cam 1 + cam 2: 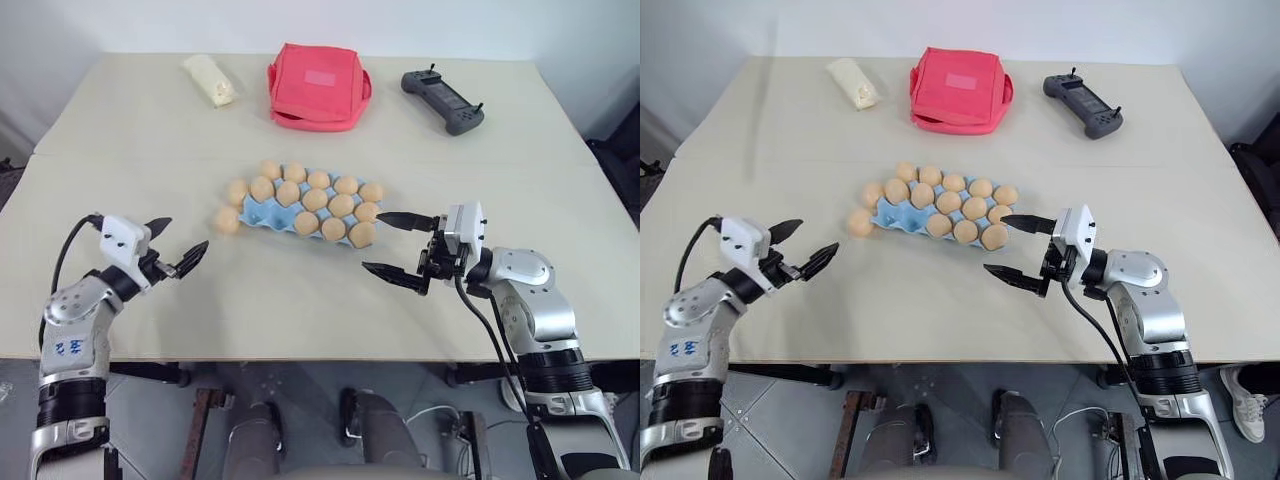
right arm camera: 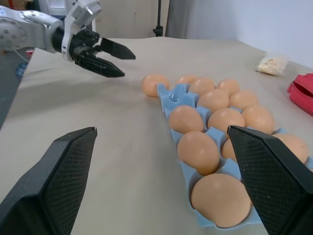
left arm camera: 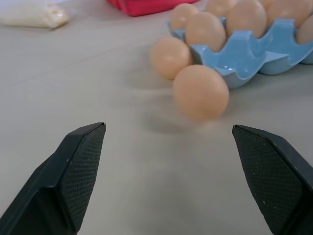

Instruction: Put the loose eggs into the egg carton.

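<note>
A: Where are the loose eggs [image 1: 227, 220] found from the left gripper [image 1: 176, 250]?

B: 2 are seen on the table [image 1: 300, 300] just ahead of its spread, empty fingers, touching or just beside the near end of the egg carton [image 1: 262, 212]. An empty cup shows there.

A: And the right gripper [image 1: 398, 246]?

B: Spread wide, nothing held, at the carton's far end; the left is judged nearer.

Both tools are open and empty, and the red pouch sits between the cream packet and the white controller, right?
Not quite: the controller is dark grey, not white, as the left eye view shows. The rest holds: left tool and right tool are open and empty, and the red pouch sits between it and the cream packet.
</note>
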Available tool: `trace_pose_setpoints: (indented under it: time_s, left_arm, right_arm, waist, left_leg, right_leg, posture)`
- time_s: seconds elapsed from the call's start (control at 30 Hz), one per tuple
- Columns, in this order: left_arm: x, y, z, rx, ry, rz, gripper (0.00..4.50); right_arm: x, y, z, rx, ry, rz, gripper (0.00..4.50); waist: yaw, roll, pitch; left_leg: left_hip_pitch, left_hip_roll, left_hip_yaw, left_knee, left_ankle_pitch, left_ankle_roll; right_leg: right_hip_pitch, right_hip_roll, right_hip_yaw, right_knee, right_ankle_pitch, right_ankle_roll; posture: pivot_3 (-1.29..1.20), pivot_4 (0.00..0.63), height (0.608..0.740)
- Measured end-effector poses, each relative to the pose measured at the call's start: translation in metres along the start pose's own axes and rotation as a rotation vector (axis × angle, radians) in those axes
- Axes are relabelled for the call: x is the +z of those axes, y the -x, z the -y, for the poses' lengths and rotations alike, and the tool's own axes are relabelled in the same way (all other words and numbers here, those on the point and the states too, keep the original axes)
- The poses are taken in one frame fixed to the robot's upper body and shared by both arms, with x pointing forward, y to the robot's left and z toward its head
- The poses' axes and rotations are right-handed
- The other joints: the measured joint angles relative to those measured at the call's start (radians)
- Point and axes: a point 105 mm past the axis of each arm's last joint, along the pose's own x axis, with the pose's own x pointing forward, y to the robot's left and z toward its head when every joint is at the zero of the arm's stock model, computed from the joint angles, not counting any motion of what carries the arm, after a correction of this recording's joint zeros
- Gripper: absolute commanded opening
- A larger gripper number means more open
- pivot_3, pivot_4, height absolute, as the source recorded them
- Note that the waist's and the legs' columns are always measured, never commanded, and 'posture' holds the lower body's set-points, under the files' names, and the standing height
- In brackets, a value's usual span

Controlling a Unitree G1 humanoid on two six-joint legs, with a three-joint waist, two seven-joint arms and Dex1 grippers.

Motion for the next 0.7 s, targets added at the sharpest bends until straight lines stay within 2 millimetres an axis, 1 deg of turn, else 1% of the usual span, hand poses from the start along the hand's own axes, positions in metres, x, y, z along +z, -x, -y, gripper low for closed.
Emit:
trace_pose_setpoints:
  time_s: [0.17, 0.3, 0.4, 0.57, 0.6, 0.67, 0.7]
  left_arm:
    - [-0.007, -0.025, 0.009, -0.082, 0.009, -0.017, 4.41]
    - [0.002, -0.046, 0.008, -0.099, 0.017, 0.015, 4.41]
    - [0.006, -0.059, 0.012, -0.115, 0.023, 0.031, 4.41]
    - [-0.004, -0.066, 0.02, -0.13, 0.061, 0.019, 4.41]
    - [-0.004, -0.066, 0.02, -0.13, 0.058, 0.023, 4.14]
    - [-0.004, -0.066, 0.021, -0.13, 0.056, 0.025, 3.85]
    - [-0.004, -0.066, 0.021, -0.131, 0.054, 0.026, 3.56]
  right_arm:
    - [0.002, -0.002, 0.002, -0.013, 0.011, 0.009, 4.5]
    - [0.005, -0.005, 0.001, -0.011, 0.018, 0.021, 4.5]
    - [0.006, -0.007, 0.0, -0.01, 0.021, 0.028, 4.5]
    - [0.008, -0.009, 0.0, -0.009, 0.024, 0.035, 4.5]
    - [0.008, -0.01, 0.0, -0.009, 0.026, 0.038, 4.5]
    - [0.008, -0.01, 0.0, -0.012, 0.026, 0.043, 4.5]
    - [0.008, -0.011, 0.0, -0.013, 0.026, 0.044, 4.5]
  waist:
    - [0.005, 0.0, 0.0]
    - [0.005, 0.0, 0.0]
    - [0.003, 0.0, 0.0]
    - [0.002, 0.0, 0.0]
    - [0.003, 0.0, 0.0]
    - [0.004, 0.0, 0.0]
    - [0.004, 0.0, 0.0]
  left_leg:
    - [-0.001, 0.0, 0.007, 0.001, 0.0, 0.0]
    - [-0.001, 0.0, 0.007, 0.002, 0.0, 0.001]
    - [0.0, 0.0, 0.008, 0.001, 0.0, 0.001]
    - [0.0, 0.0, 0.009, 0.001, 0.0, 0.0]
    - [0.0, 0.0, 0.009, 0.002, 0.0, 0.001]
    - [0.0, 0.0, 0.009, 0.002, 0.0, 0.001]
    - [0.0, 0.0, 0.009, 0.002, 0.0, 0.001]
  right_leg:
    - [0.0, 0.0, -0.001, 0.0, 0.0, 0.0]
    - [0.0, 0.0, 0.0, 0.0, 0.0, 0.0]
    - [0.0, 0.0, 0.0, 0.0, 0.0, 0.001]
    - [0.0, 0.0, 0.0, 0.0, 0.0, 0.001]
    - [0.0, 0.0, 0.0, 0.0, 0.0, 0.001]
    - [0.0, 0.0, 0.0, 0.0, 0.0, 0.001]
    - [0.0, 0.0, 0.0, 0.001, 0.001, 0.001]
  posture:
    - [0.0, 0.15, 0.74]
    - [0.0, 0.15, 0.74]
    - [0.0, 0.15, 0.74]
    - [0.0, 0.15, 0.74]
    - [0.0, 0.15, 0.74]
    - [0.0, 0.15, 0.74]
    - [0.0, 0.15, 0.74]
